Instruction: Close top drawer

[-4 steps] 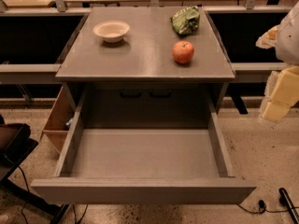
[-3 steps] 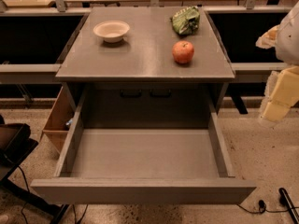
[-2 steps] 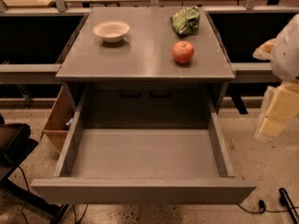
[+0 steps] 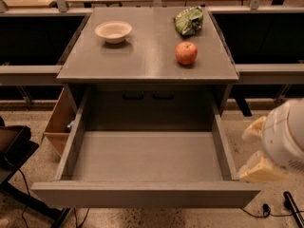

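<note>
The top drawer (image 4: pixel 147 194) is pulled far out towards the camera. Its grey inside (image 4: pixel 149 156) holds nothing. Its plain front panel runs across the bottom of the view. The grey cabinet top (image 4: pixel 147 63) lies behind and above it. My gripper (image 4: pixel 256 151), cream-coloured under a white rounded arm part (image 4: pixel 285 134), hangs at the right. It is just outside the drawer's right side wall near the front corner, and I cannot tell if it touches the drawer. The lower drawers are hidden under the open one.
On the cabinet top stand a white bowl (image 4: pixel 114 31), a red apple (image 4: pixel 186 52) and a green bag (image 4: pixel 189 21). A cardboard box (image 4: pixel 59 122) sits on the floor at the left, beside a black object (image 4: pixel 14 146). Cables (image 4: pixel 285 205) lie at bottom right.
My gripper and arm have moved down and a little left along the right side, from beside the cabinet top to beside the drawer's right front corner. The drawer has not moved.
</note>
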Robot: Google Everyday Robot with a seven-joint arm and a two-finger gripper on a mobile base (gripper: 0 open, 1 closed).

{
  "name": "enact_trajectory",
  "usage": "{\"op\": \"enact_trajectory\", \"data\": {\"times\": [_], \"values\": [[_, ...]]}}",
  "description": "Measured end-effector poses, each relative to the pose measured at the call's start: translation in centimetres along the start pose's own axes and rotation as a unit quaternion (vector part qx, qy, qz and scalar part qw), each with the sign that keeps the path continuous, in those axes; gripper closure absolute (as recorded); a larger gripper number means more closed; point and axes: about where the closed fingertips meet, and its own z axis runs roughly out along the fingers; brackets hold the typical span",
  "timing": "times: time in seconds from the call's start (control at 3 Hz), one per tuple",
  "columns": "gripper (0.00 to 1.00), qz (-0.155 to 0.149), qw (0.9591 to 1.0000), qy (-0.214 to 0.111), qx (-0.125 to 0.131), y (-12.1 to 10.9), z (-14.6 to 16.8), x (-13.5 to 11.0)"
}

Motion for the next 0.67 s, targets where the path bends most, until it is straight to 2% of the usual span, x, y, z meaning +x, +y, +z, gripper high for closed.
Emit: {"op": "enact_trajectory", "data": {"times": [0.33, 0.67], "values": [[0.7, 0.024, 0.9993, -0.001, -0.027, 4.4, 5.4, 2.5], [0.99, 0.047, 0.9962, -0.022, -0.07, 9.3, 12.1, 5.2]]}}
